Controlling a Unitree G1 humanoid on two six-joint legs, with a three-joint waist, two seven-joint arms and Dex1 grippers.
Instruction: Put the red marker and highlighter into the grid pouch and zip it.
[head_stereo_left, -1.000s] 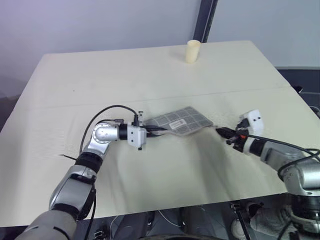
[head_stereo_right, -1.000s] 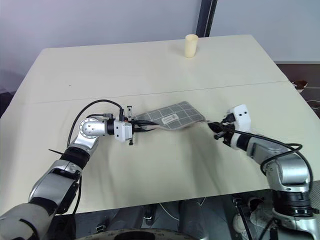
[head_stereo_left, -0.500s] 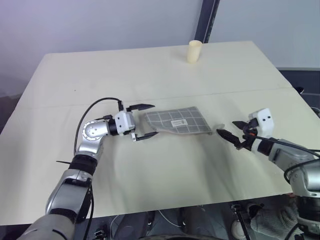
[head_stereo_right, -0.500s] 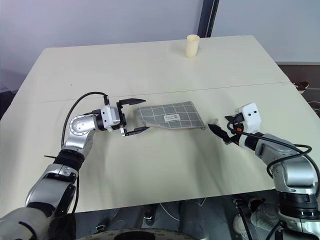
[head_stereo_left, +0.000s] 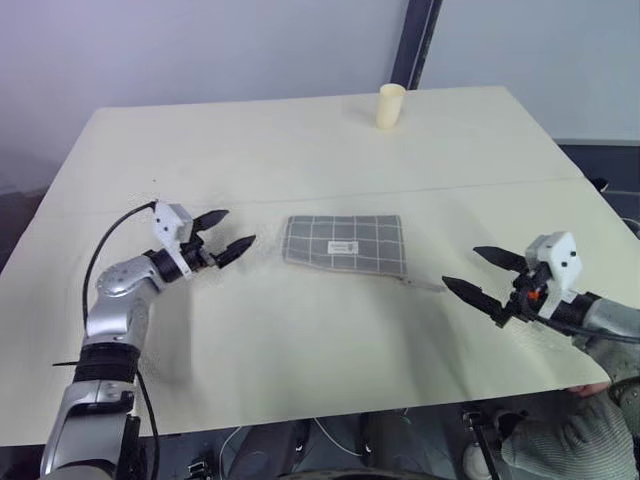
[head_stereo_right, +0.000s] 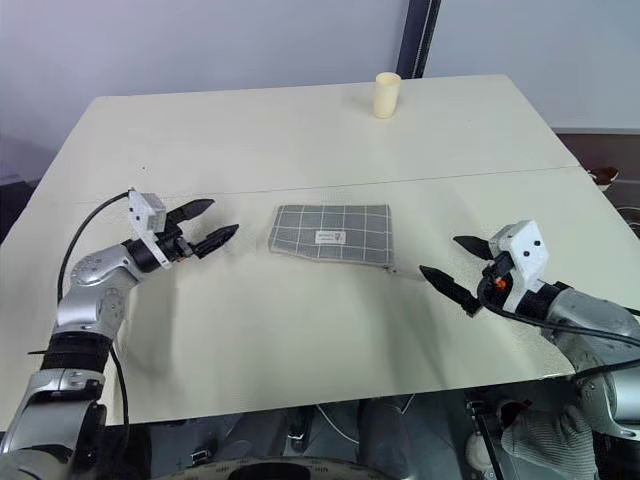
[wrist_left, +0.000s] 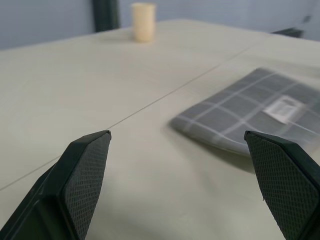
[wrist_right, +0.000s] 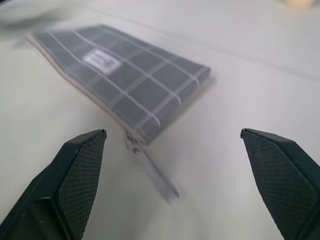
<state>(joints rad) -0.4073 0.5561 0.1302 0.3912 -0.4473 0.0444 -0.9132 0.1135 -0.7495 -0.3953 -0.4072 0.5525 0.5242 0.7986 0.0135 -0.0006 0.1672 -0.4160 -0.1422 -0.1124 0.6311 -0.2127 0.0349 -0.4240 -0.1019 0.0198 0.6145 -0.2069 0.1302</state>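
Cream tabletop (head_stereo_left: 300, 150) fills the scene, wide and pale, with a faint seam running across it from side to side and a grey-blue wall behind. Far at the back edge stands a small cream cup (head_stereo_left: 390, 105), upright, right beside a dark vertical post (head_stereo_left: 418, 45).

Centre stage is the grid pouch (head_stereo_left: 345, 243), lying flat on the table, grey fabric crossed with white lines. It carries a small white label (head_stereo_left: 341, 248) near its middle; there is dark print on it, but the writing is too small and soft to read. A pale zipper pull (wrist_right: 152, 172) trails off the pouch's corner on the robot's right side and rests on the table, and the near edge looks closed along its length. The red marker and the highlighter are not visible on the table.

Over on the left, the left gripper (head_stereo_left: 226, 234) hovers above the table, pointing toward the pouch and well apart from it. Its two black fingers (wrist_left: 82, 167) are spread wide, and nothing sits between them.

On the right, the right gripper (head_stereo_left: 482, 273) hangs near the table's front corner, aimed back toward the pouch and clear of the zipper pull. Its black fingers (wrist_right: 80, 170) also stand wide apart, empty, with the pouch's corner framed between them in the right wrist view.
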